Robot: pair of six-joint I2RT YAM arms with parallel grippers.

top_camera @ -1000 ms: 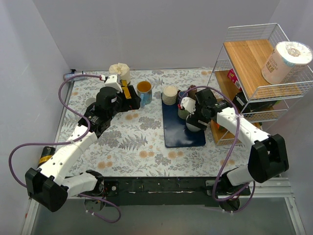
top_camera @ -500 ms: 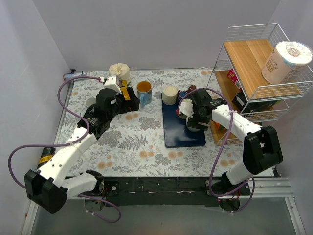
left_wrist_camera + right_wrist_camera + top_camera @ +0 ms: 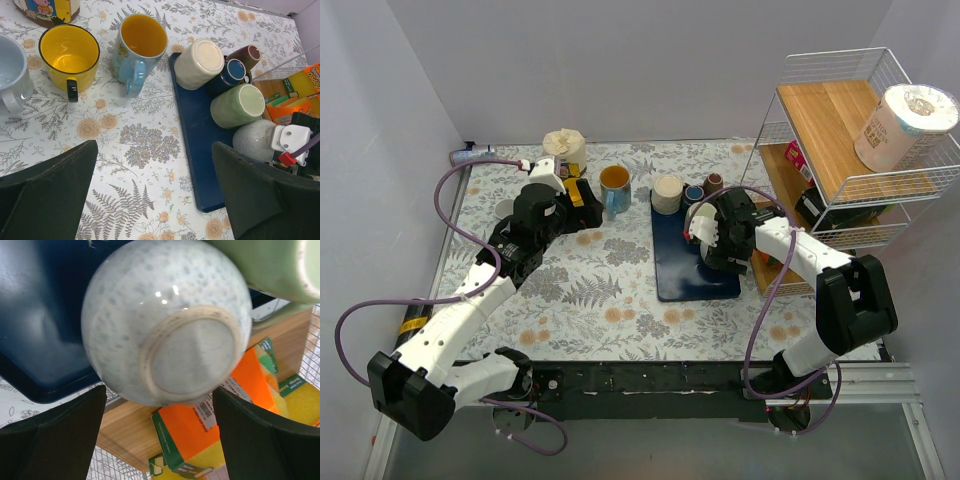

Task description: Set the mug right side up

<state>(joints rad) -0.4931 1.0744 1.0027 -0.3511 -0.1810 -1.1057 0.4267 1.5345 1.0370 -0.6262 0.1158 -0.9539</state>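
A speckled grey mug [image 3: 165, 325] stands upside down, base up, on the blue mat [image 3: 678, 280]; it also shows in the left wrist view [image 3: 252, 142]. My right gripper [image 3: 160, 412] is open, its two fingers wide apart on either side of the mug's base and not touching it; in the top view it [image 3: 720, 243] covers most of the mug. My left gripper [image 3: 155, 200] is open and empty above the flowered tablecloth, left of the mat, near the back mugs in the top view [image 3: 582, 197].
On the mat, a cream mug [image 3: 199, 64], a green mug [image 3: 237, 105] and small blue [image 3: 231, 74] and brown [image 3: 248, 53] cups are upside down. Upright yellow [image 3: 69, 55], blue [image 3: 141, 42] and white [image 3: 12, 72] mugs stand left. A wire rack [image 3: 840, 150] with an orange sponge pack [image 3: 250, 385] is close on the right.
My right gripper has come down over the speckled mug. My left arm has drifted slightly back and left.
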